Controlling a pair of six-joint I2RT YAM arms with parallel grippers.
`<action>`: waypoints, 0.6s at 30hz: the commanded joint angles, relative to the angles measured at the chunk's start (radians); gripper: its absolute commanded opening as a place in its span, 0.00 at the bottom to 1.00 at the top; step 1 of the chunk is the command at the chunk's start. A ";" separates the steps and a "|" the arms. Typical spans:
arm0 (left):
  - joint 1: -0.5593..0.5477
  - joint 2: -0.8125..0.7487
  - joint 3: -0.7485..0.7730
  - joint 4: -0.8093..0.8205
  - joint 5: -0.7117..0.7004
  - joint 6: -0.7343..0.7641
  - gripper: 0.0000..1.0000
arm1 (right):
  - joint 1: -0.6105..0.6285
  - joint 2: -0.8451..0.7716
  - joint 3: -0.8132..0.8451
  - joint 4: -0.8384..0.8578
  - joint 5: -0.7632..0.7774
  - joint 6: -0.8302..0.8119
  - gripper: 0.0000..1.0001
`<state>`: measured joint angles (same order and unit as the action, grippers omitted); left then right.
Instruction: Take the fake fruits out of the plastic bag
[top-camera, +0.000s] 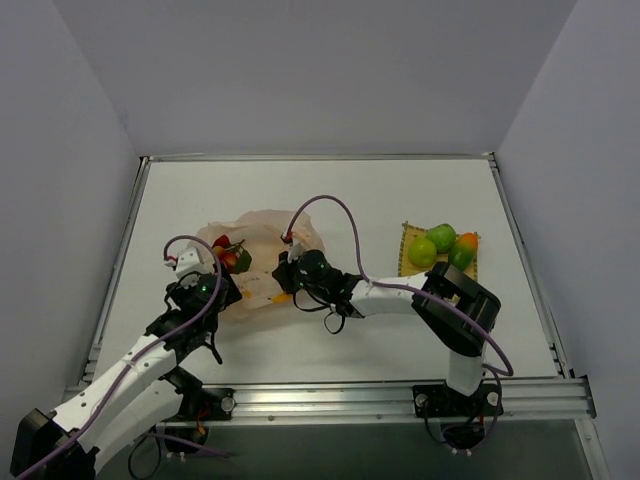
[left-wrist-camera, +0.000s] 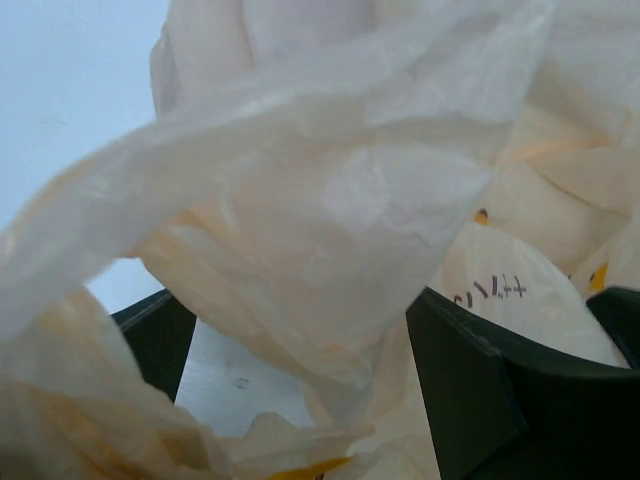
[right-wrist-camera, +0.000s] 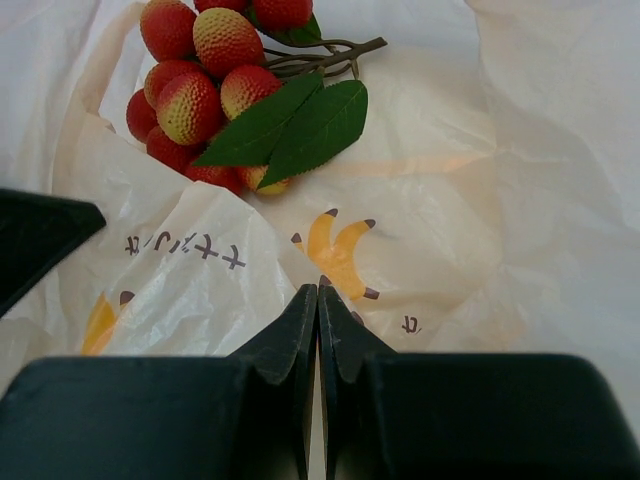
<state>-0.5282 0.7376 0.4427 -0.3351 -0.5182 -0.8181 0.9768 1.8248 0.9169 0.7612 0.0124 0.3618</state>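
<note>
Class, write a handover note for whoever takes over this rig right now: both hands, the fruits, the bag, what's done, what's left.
Left hand: open, with bag film between its fingers.
Right hand: shut, tips at the bag, near the red cluster.
Done: two green fruits and the green-orange one sit on the mat.
Left: the red cluster lies uncovered on the bag; it probably needs lifting clear.

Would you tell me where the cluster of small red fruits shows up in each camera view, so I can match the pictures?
Top external: the red cluster is left of centre, at the left edge of the plastic bag.
Left wrist: not in it; crinkled plastic bag fills most of the view.
Right wrist: the red cluster is at the upper left, against the plastic bag.
Shared landmark: the plastic bag, seen in all three views.
</note>
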 joint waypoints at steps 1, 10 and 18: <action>0.014 0.009 0.008 0.149 -0.160 0.010 0.77 | 0.003 -0.047 0.022 0.037 0.020 -0.006 0.00; 0.099 -0.070 -0.111 0.245 -0.022 0.027 0.02 | 0.014 -0.018 0.149 0.030 -0.002 0.035 0.59; 0.100 -0.254 -0.125 0.042 0.064 -0.019 0.03 | 0.056 0.235 0.376 0.086 0.103 0.088 0.61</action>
<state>-0.4343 0.5304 0.2802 -0.2020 -0.4889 -0.8070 1.0164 1.9789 1.2327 0.8085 0.0620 0.4263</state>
